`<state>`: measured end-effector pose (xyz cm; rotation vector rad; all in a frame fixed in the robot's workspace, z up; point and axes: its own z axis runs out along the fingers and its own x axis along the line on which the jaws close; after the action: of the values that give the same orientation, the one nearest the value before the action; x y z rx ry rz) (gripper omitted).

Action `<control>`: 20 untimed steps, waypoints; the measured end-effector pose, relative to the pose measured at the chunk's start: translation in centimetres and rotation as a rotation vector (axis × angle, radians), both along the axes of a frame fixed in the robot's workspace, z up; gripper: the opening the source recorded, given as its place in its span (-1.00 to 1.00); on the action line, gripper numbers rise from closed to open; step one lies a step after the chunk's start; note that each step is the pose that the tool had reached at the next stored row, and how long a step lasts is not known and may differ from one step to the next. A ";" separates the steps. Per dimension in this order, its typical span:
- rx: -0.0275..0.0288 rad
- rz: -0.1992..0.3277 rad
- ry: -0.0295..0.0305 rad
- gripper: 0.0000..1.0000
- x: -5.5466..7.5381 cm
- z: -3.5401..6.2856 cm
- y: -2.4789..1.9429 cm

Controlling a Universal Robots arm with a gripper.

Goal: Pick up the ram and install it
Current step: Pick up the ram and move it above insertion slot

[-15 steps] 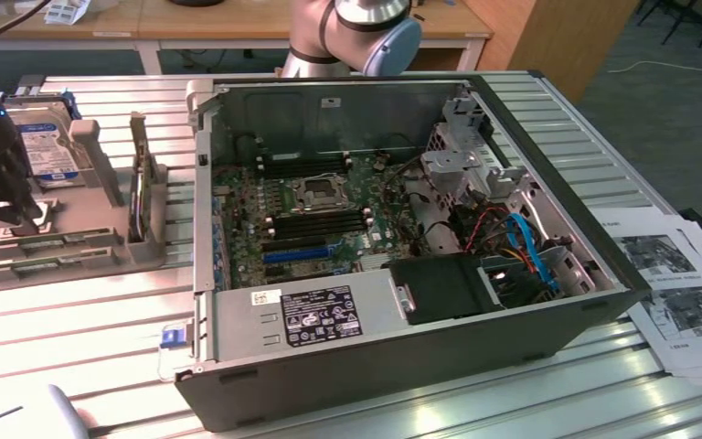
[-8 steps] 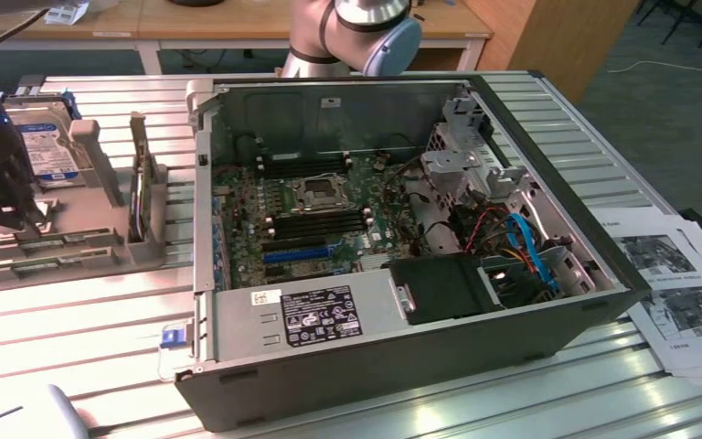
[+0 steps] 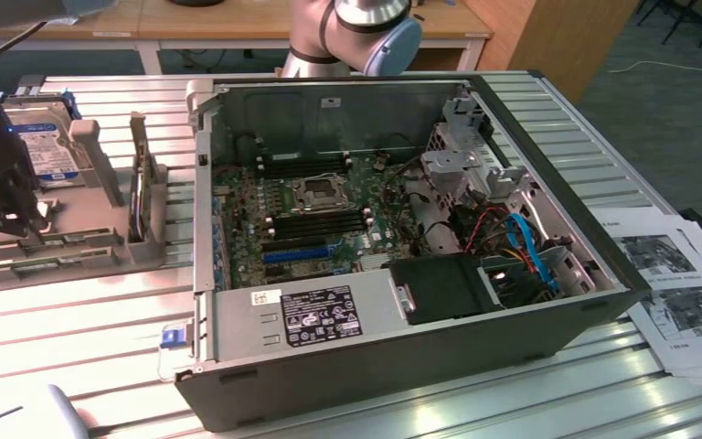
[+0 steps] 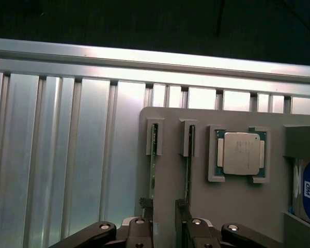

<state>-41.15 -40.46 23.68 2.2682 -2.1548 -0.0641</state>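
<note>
Two thin green ram sticks stand on edge in slots of a grey holder (image 4: 170, 170): one ram (image 4: 153, 165) and a second ram (image 4: 188, 165) beside it. My gripper (image 4: 164, 225) hangs open just above their near ends, and its black fingers (image 4: 144, 227) are apart with nothing between them. In the exterior view my gripper (image 3: 4, 219) is over the front of the holder (image 3: 83, 261), at that view's far left. The open computer case (image 3: 388, 366) lies to that view's right, with black memory slots (image 3: 314, 218) beside the processor socket (image 3: 321, 192).
On the holder a processor chip (image 4: 241, 153) sits in its own recess, and a hard drive (image 3: 47, 151) stands at the back. A long blue slot (image 3: 296, 253) lies on the motherboard. Printed sheets (image 3: 680, 293) lie on the ribbed metal table (image 3: 70, 347) at the exterior view's right.
</note>
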 end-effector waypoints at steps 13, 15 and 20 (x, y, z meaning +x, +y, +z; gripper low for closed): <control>0.0000 0.000 0.0000 -0.38 0.0 -1.47 -0.27; 0.0001 0.000 -0.0001 -0.38 0.0 -1.71 -0.29; 0.0000 0.000 0.0000 -0.38 0.0 -2.25 -0.34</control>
<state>-41.15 -40.80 21.42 2.2682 -2.1547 -0.0641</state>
